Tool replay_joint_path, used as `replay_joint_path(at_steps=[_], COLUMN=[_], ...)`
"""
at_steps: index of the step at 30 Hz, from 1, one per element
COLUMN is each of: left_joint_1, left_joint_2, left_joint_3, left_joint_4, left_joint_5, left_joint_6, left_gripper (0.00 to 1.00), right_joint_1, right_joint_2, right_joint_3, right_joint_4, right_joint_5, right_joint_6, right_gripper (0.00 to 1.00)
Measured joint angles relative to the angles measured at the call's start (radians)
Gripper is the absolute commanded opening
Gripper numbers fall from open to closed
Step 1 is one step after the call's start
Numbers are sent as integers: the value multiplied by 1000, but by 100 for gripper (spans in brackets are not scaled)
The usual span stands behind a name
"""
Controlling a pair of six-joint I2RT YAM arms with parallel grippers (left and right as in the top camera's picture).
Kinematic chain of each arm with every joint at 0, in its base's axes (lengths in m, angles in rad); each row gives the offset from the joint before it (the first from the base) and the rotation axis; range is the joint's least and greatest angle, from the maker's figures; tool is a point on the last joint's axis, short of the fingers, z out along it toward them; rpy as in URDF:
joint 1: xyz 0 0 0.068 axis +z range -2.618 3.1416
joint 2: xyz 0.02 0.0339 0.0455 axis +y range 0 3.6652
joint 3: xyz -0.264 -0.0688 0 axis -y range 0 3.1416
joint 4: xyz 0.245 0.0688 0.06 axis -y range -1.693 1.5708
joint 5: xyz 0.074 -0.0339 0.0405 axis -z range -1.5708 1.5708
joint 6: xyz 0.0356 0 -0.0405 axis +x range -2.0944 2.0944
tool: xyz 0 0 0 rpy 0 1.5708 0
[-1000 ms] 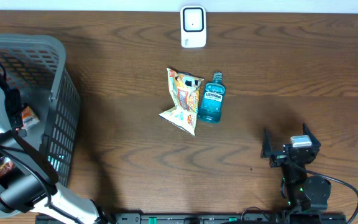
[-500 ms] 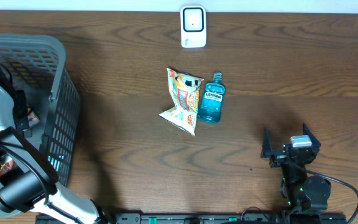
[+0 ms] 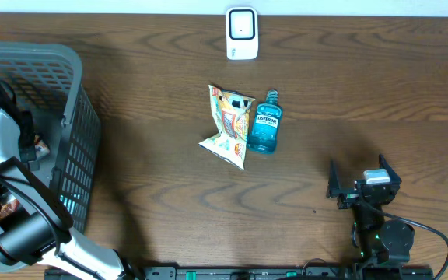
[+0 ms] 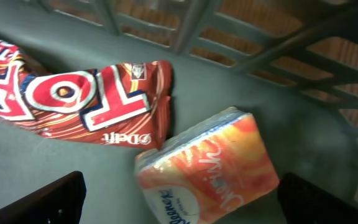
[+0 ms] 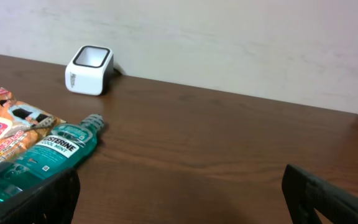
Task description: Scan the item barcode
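Grey basket (image 3: 75, 117), one tissue pack (image 4: 208, 171), one red bag (image 4: 73, 102), one scanner (image 3: 242, 33)

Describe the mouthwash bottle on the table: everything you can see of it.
The mouthwash bottle is small and looks like see-through plastic tinted teal, with a ribbed teal cap and a Listerine Cool Mint label facing up. It lies flat on its side on the wooden table, cap end toward the white scanner at the far edge. A crumpled snack bag lies along one flank and appears to touch it. Nothing grips it.
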Motion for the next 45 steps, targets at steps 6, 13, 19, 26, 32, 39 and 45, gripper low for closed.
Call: replay_joint_path(at_steps=[6,13,19,26,32,39,45], left_joint_1=[0,0,-1,-1,-1,-1,-7], left_joint_2=[17,78,78,59,-122,-523,-786], left_joint_3=[-2,-4,8,6,-10,-7,-6], left_joint_4=[5,23,0,-26,-37,34,135], left_joint_5=[0,2,-1,6,27,38,248], left_joint_6=[10,17,35,105,126,126,126], left_gripper=[99,41,7,7,7,7,7], right_joint_1=[0,0,0,0,0,0,0], right_joint_2=[0,0,0,0,0,0,0], right_joint_3=[0,0,0,0,0,0,0], right_joint_4=[0,0,0,0,0,0,0], right_joint_5=[0,0,0,0,0,0,0], right_joint_6=[0,0,0,0,0,0,0], right_gripper=[99,99,99,99,99,99,99])
